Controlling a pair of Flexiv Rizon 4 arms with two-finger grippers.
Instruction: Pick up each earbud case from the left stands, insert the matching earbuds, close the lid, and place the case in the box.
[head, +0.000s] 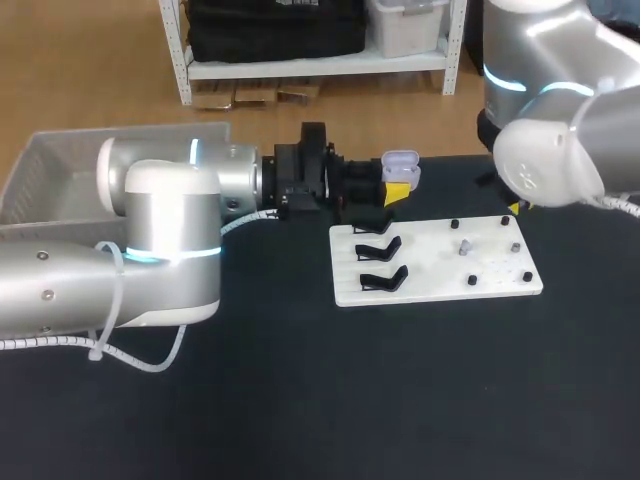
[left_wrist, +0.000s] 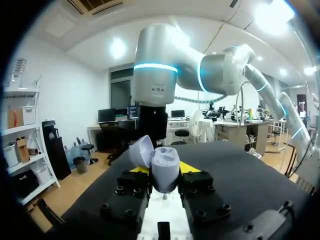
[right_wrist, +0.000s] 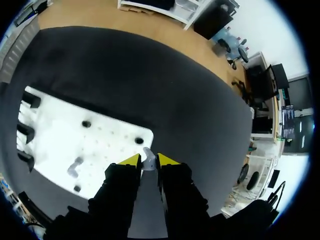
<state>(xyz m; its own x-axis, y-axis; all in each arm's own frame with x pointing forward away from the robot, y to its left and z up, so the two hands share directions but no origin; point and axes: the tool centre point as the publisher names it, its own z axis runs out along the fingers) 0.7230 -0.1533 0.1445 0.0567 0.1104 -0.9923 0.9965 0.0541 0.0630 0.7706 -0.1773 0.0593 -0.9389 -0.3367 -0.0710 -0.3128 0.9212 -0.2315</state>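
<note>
Left wrist view: pale lavender case (left_wrist: 161, 165), open.

A black table (head: 400, 400) carries a white board (head: 430, 272) lying flat toward its far side.

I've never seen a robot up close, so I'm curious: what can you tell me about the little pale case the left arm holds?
The case is small, rounded, pale lilac, seemingly smooth plastic. Its hinged lid stands open, tipped to one side. The case sits roughly upright, gripped from both sides by the yellow-tipped left end effector, raised above the black table past the white board's far edge.
</note>
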